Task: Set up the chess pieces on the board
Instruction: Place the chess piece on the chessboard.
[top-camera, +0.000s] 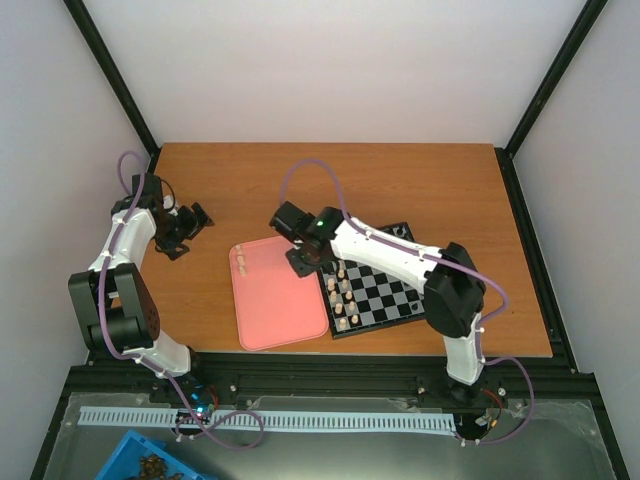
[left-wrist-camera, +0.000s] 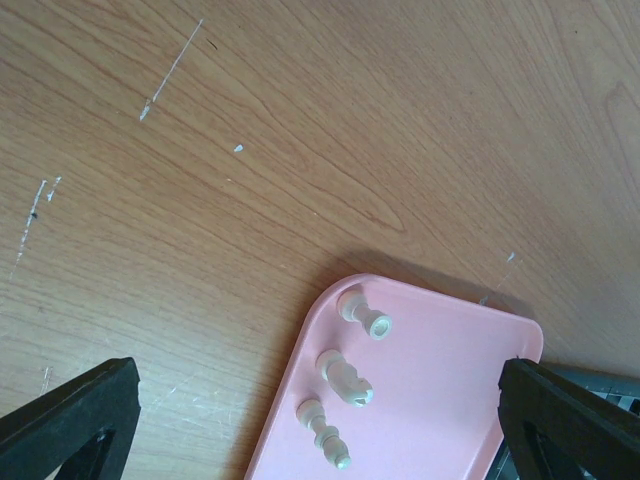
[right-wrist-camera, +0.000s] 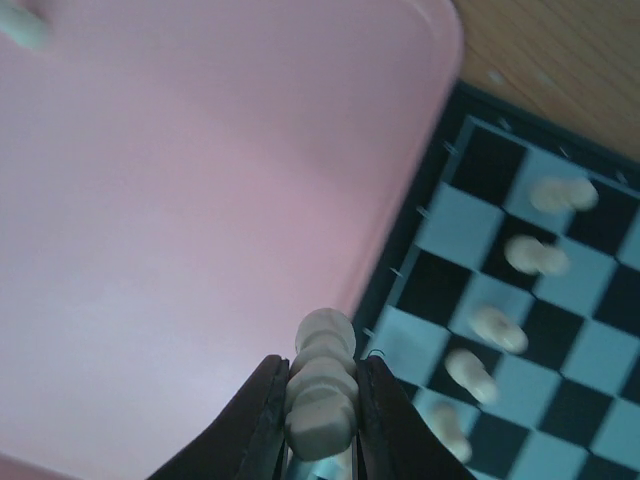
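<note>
my right jaws pinch a chess piece at the tray edge; next, i reckon, it needs a free board square. left jaws gape empty.

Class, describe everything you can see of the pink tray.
The pink tray is a rounded rectangle with a low raised rim, smooth and plastic-looking. It lies flat on the wooden table, its right edge close against the chessboard. Three cream chess pieces stand upright near its far left corner. The right arm's fingers hold another piece above its right edge.
</note>
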